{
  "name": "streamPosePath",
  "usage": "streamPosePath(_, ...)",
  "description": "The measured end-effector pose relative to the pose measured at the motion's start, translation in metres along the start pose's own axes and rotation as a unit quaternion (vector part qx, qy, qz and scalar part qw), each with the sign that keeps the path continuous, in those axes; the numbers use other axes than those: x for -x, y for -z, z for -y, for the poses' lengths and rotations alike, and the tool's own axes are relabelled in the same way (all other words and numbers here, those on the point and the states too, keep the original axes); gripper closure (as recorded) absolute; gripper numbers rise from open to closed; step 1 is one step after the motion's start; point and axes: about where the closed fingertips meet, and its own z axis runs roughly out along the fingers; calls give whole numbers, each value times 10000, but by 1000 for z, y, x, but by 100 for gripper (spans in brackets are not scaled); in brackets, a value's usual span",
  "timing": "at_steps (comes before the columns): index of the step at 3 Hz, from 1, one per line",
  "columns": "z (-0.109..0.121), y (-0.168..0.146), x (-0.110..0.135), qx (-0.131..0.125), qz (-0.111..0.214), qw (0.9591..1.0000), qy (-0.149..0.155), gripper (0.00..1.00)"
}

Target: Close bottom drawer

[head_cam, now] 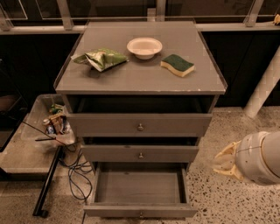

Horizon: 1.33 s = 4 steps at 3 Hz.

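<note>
Three drawers (140, 124) (140, 154) (140, 211), one bowl (144, 47), one sponge (177, 64), one chip bag (101, 59), one gripper (226, 162) at lower right

A speckled terrazzo floor (227, 201) lies near. Dark window panes (109, 8) over a pale sill (35, 29) stand far. White column (264, 87) right; low, possibly stone, platform (22, 157) left.

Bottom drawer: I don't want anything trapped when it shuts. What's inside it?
The bottom drawer shows a bare grey floor. Its rear strip lies hidden under the middle drawer. The gripper hangs right of the cabinet, apart from it.
</note>
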Motion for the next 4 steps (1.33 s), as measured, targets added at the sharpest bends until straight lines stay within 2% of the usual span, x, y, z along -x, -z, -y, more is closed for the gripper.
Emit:
streamPosePath(1, 2, -21, -7, 79, -176, 9998, -93, 100)
streamPosePath(2, 10, -88, -36, 323, -554, 9972, -379, 100)
streamPosePath(3, 8, -146, -61, 459, -780, 9944, -541, 100)
streamPosePath(4, -1, -195, -83, 413, -646, 9954, -581, 100)
